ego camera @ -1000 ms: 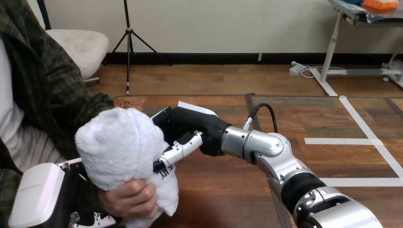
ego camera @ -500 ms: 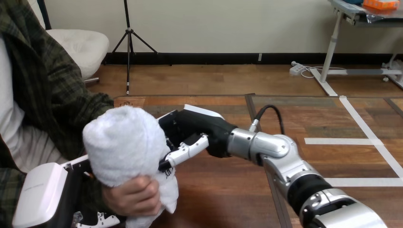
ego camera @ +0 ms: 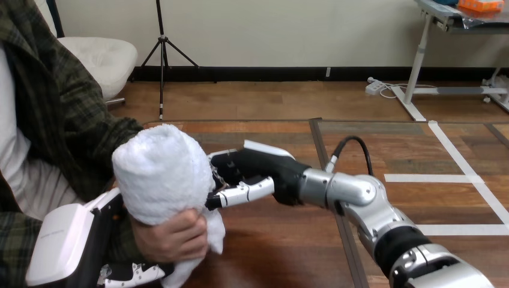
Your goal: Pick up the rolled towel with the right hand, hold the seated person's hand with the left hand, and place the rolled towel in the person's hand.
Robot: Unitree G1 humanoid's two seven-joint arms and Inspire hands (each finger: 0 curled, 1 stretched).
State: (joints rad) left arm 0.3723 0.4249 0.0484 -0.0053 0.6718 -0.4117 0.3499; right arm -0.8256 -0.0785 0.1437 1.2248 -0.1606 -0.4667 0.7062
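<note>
Rolled towel (ego camera: 161, 175) in the person's hand (ego camera: 175, 238), right hand (ego camera: 255, 170) alongside.

Wooden table (ego camera: 282, 252), white tape lines (ego camera: 430, 178)

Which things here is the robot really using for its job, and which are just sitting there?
For the job:
- rolled towel, upright, with the person's hand curled round its lower end
- right hand, touching the towel's side
- left hand, beside and below the person's hand

Just there:
- the wooden table underneath them
</note>
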